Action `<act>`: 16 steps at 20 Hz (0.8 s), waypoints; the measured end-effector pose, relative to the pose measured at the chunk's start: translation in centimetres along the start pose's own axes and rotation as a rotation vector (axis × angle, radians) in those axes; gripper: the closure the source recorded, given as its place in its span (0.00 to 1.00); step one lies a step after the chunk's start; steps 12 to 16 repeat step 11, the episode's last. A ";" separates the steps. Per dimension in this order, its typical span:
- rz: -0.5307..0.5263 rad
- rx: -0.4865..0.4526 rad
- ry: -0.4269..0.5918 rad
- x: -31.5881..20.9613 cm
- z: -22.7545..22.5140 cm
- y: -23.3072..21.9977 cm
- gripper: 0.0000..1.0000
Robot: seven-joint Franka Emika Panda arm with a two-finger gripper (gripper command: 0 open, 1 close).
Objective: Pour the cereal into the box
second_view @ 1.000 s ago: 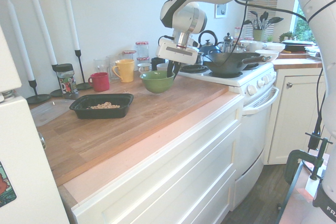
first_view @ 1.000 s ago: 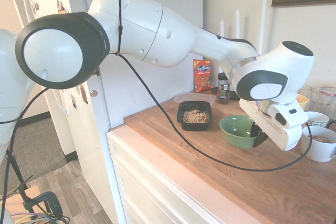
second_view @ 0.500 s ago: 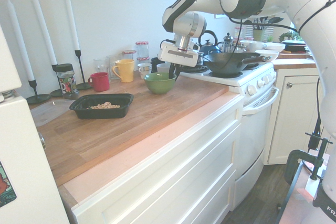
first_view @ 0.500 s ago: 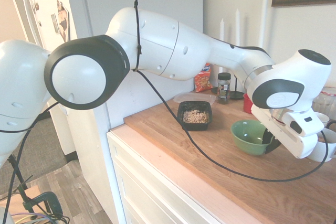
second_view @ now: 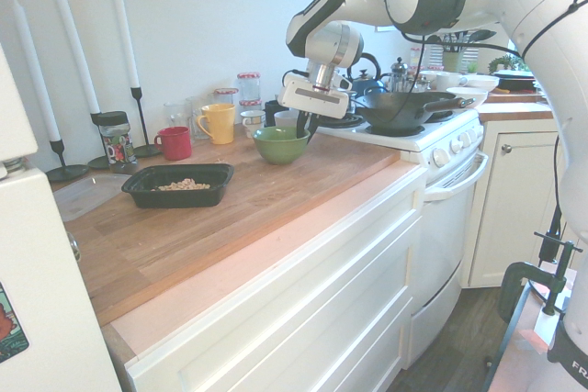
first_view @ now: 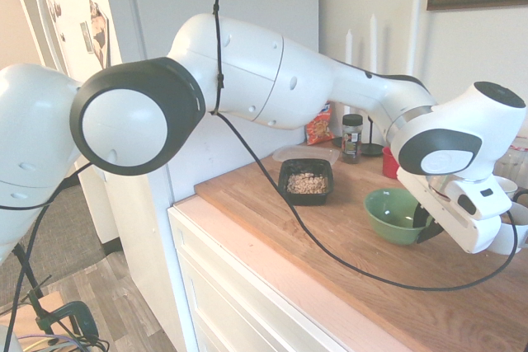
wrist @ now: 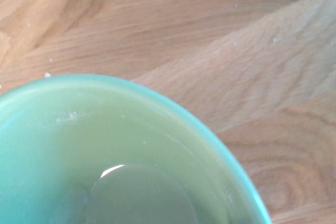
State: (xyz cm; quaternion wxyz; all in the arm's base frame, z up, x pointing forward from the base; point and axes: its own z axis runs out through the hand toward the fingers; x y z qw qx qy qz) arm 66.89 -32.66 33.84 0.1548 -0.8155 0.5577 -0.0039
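On the counter (second_view: 276, 190), pincer (second_view: 305, 126) at green bowl (second_view: 280, 144) rim, opening unclear; box (second_view: 177, 184) well apart

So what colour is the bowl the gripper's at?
Green; the bowl shows best in the wrist view, a pale green inside, sitting on the wooden counter.

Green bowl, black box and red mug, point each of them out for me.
green bowl (second_view: 280, 144), second exterior view, outer wall.
black box (second_view: 147, 196), second exterior view, front wall.
red mug (second_view: 175, 144), second exterior view, its side.
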 end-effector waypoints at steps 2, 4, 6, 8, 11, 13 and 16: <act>-0.001 0.001 0.002 0.0 -0.1 0.1 0.00; -0.010 0.001 0.017 -0.3 -0.7 -0.1 0.00; -0.036 -0.007 0.049 -1.2 -1.9 -0.7 0.00; -0.075 -0.032 0.104 -2.8 -3.3 -1.5 0.00; -0.115 -0.098 0.222 -5.8 -4.4 -2.6 0.00; -0.115 -0.098 0.222 -5.8 -4.4 -2.6 0.00; -0.115 -0.098 0.222 -5.8 -4.4 -2.6 0.00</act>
